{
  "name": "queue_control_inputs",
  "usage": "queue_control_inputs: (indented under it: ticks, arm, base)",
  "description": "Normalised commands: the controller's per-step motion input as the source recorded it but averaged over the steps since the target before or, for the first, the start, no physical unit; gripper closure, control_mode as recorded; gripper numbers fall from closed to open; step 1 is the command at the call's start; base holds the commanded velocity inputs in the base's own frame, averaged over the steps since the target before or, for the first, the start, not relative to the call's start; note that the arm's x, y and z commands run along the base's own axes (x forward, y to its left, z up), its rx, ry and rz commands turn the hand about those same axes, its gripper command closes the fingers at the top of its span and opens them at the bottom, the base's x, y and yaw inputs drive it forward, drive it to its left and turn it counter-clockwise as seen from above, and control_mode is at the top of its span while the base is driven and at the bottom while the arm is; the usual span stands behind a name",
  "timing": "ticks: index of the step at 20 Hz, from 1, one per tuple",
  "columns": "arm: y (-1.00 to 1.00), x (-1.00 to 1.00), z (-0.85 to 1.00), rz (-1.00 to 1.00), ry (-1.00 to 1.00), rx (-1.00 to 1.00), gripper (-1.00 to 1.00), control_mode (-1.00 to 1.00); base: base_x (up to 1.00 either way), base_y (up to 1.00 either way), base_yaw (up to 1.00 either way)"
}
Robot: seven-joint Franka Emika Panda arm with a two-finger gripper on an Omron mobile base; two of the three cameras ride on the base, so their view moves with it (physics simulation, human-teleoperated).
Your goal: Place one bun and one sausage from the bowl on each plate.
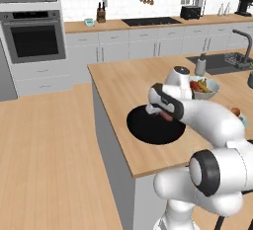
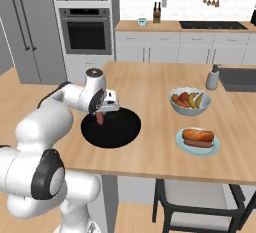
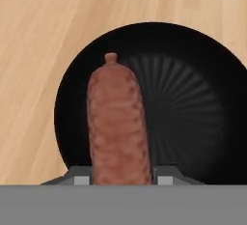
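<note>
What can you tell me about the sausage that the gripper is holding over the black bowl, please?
The sausage is reddish-brown with a mottled, slightly wrinkled skin and a small knotted nub at its far end. The gripper is shut on one end of it, so it sticks out sideways from the gripper, roughly level over the wide black bowl. In the right base view it looks clear of the bowl's floor, touched by nothing except the fingers.

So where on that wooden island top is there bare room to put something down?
Bare wood lies between the black bowl and the fruit bowl, and along the island's far edge. The right is crowded: fruit bowl, soap bottle, blue plate already loaded.
</note>
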Motion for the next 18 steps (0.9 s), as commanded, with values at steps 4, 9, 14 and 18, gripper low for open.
queue_control_inputs:
  ticks: [4,9,14,18]
  arm:
    - [-0.11,-0.95,1.00,-0.10,0.04,0.01,1.00,-1.00]
    - [-0.11,-1.00,0.52,-0.12,0.03,0.00,1.00,-1.00]
    - [-0.13,-1.00,0.14,-0.13,0.00,0.00,1.00,-1.00]
    - [0.00,0.00,0.00,0.00,0.00,0.00,1.00,1.00]
  base:
    - [0.00,0.00,0.00]
    - [0.00,0.00,0.00]
    - [0.00,0.00,0.00]
    - [-1.00,-0.29,-0.13]
